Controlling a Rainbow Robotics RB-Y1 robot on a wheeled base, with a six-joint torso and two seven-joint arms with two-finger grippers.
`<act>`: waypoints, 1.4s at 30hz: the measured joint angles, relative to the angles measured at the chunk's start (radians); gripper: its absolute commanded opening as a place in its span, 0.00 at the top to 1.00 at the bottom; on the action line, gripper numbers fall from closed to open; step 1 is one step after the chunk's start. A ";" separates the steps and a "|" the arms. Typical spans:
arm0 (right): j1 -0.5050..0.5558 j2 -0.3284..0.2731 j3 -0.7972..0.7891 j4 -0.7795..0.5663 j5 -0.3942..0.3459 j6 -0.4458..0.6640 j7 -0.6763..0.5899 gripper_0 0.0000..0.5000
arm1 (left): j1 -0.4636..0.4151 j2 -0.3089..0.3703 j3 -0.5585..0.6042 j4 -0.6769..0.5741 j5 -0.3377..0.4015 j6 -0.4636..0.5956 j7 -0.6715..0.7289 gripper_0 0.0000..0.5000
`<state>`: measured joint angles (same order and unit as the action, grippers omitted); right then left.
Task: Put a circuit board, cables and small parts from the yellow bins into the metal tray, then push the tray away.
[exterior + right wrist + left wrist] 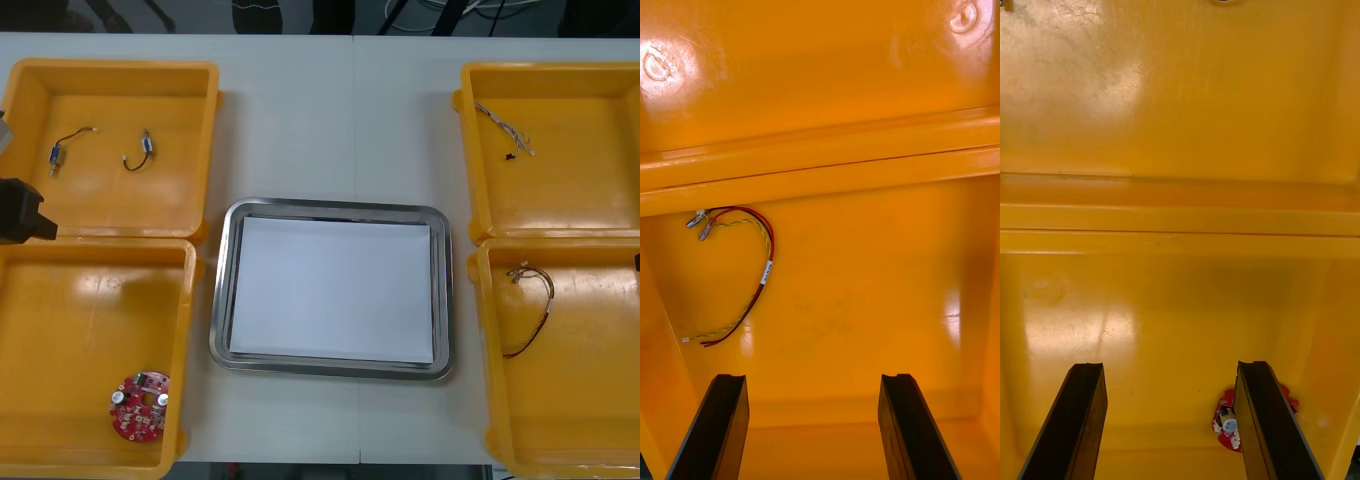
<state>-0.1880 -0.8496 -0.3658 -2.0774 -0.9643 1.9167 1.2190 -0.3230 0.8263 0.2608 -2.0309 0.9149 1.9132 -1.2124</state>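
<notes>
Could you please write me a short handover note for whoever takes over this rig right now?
Left pincer: open, holding nothing, over the near left bin; the circuit board lies below, in the bin's near right corner.
Right pincer: open, holding nothing, over the near right bin; the red and yellow cable lies ahead of it.
Far left bin: two small metal parts.
Far right bin: a pale cable.
Done: nothing; the metal tray holds no items.
Left: load board, cables and parts, then push the tray away.

table [300,120]: light, thin seam running toward far edge | floor [200,15]: dark, beyond far edge
</notes>
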 measured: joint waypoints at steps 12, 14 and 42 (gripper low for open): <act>0.000 0.000 0.000 0.000 0.000 0.000 0.000 0.00 | 0.000 0.000 0.000 0.000 0.000 0.000 0.000 0.00; 0.000 0.000 0.000 0.000 0.000 0.000 0.000 0.00 | 0.000 0.000 0.000 0.000 0.000 0.000 0.000 0.00; 0.000 0.000 0.000 0.000 0.000 0.000 0.000 0.00 | 0.000 0.000 0.000 0.000 0.000 0.000 0.000 0.00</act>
<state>-0.1880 -0.8496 -0.3658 -2.0774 -0.9643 1.9167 1.2190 -0.3230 0.8263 0.2608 -2.0309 0.9149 1.9132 -1.2124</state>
